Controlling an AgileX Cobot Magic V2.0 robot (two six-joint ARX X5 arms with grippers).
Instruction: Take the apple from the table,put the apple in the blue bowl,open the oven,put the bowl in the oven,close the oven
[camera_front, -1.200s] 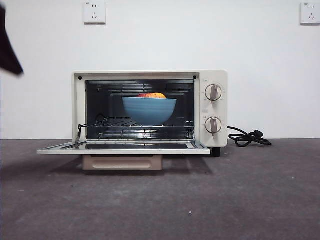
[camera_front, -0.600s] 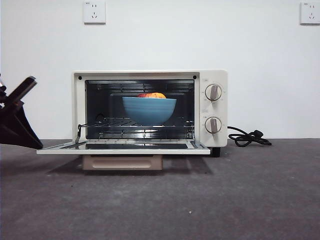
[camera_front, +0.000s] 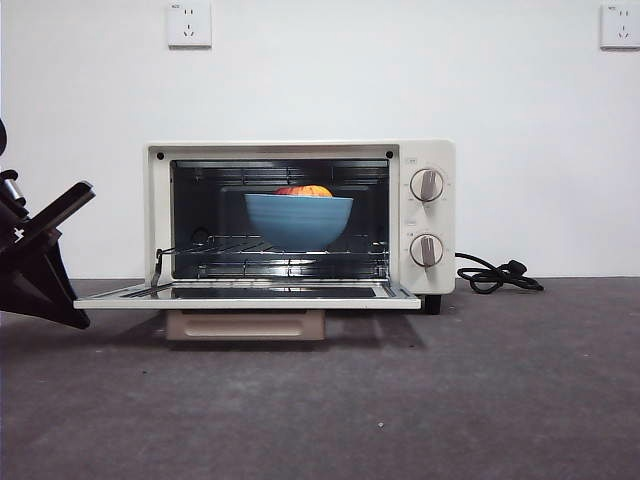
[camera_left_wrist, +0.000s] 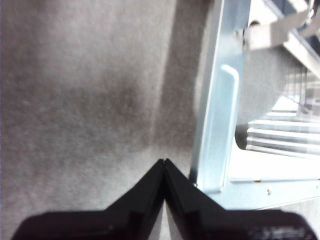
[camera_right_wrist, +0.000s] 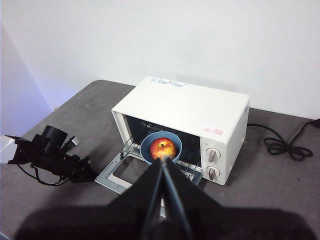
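The cream oven (camera_front: 300, 149) stands with its door (camera_front: 250, 296) folded down flat. On its wire rack sits the blue bowl (camera_front: 298, 220), and the red-yellow apple (camera_front: 305, 190) shows above the rim. From above, the apple (camera_right_wrist: 162, 147) lies in the bowl (camera_right_wrist: 148, 151). My left gripper (camera_front: 72, 315) is shut and empty, low over the table beside the door's left end. Up close, the left gripper (camera_left_wrist: 164, 162) has its tips by the door's metal edge (camera_left_wrist: 220, 115). My right gripper (camera_right_wrist: 163, 161) is shut, high above and well back from the oven (camera_right_wrist: 190, 102).
The dark grey table (camera_front: 450, 400) stretches in front of the oven. A black power cord (camera_front: 495, 275) coils at the oven's right. Two knobs (camera_front: 427, 185) sit on its right panel. Wall sockets (camera_front: 189, 23) hang on the white wall behind.
The left arm has dropped from the top left corner to a low spot beside the open door's left end. Oven, bowl and apple have not moved.
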